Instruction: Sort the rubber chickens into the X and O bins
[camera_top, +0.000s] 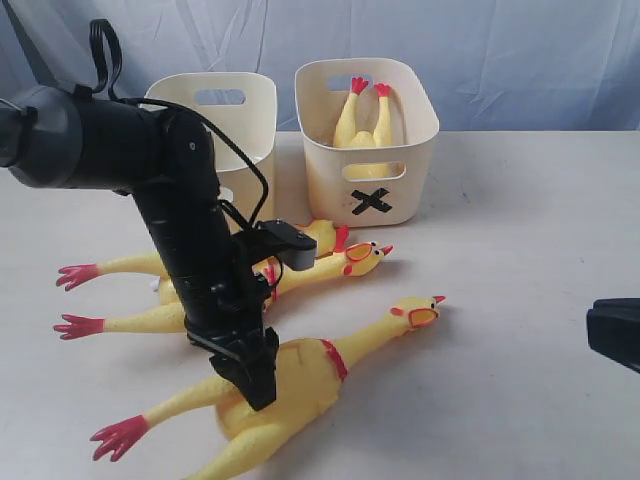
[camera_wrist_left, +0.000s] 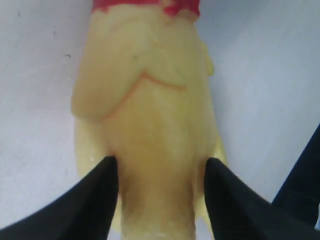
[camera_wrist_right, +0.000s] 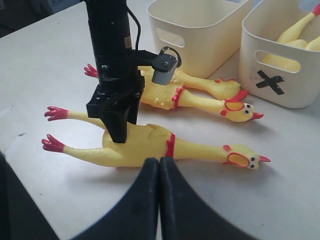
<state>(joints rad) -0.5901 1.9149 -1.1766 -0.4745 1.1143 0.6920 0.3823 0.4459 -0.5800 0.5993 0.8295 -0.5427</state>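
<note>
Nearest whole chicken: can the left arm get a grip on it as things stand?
Probably yes. The left gripper is right over the nearest chicken, jaws open on either side of its body, nothing between them and the toy. The neighbouring chicken lies apart.

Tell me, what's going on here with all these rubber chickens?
A two-armed robot is sorting rubber chickens into bins. Its left tool is down over the nearest whole chicken on the table, with its jaws open on either side of the body. The right tool is shut, holds nothing and is off to the side. A headless chicken body already sits legs-up in the X bin. Another whole chicken lies near the second bin, whose mark is hidden.
</note>
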